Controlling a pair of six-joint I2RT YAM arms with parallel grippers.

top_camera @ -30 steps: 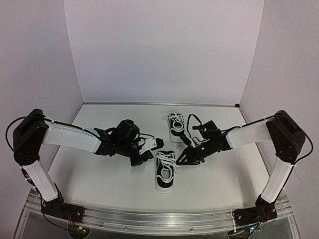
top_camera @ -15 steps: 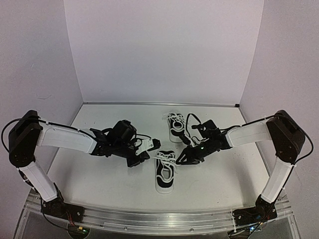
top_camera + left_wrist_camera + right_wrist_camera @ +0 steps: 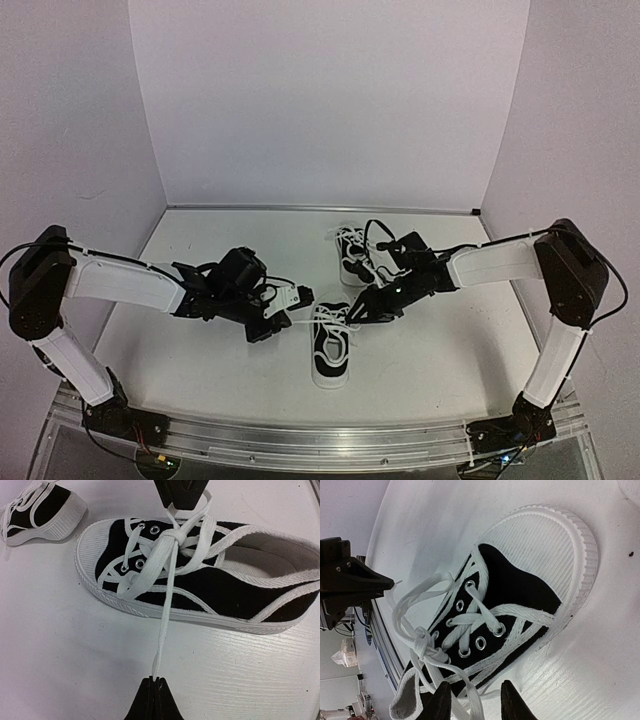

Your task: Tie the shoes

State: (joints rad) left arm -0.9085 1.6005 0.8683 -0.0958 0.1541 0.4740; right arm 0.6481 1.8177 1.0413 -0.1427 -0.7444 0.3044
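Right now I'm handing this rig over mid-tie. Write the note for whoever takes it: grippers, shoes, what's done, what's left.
Left gripper: shut on a lace strand, held taut from the knot.
Right gripper: fingers apart, another lace running between them, not visibly clamped.
The near shoe lies between the arms. The far shoe sits behind it, with no gripper at it.
Done: a knot sits over the near shoe's eyelets.
Left: probably finishing the bow there, then the far shoe, whose lace state I cannot tell.

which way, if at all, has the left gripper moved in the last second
Yes: the left gripper, shut on a lace, moved left, away from the near shoe, which stayed put.
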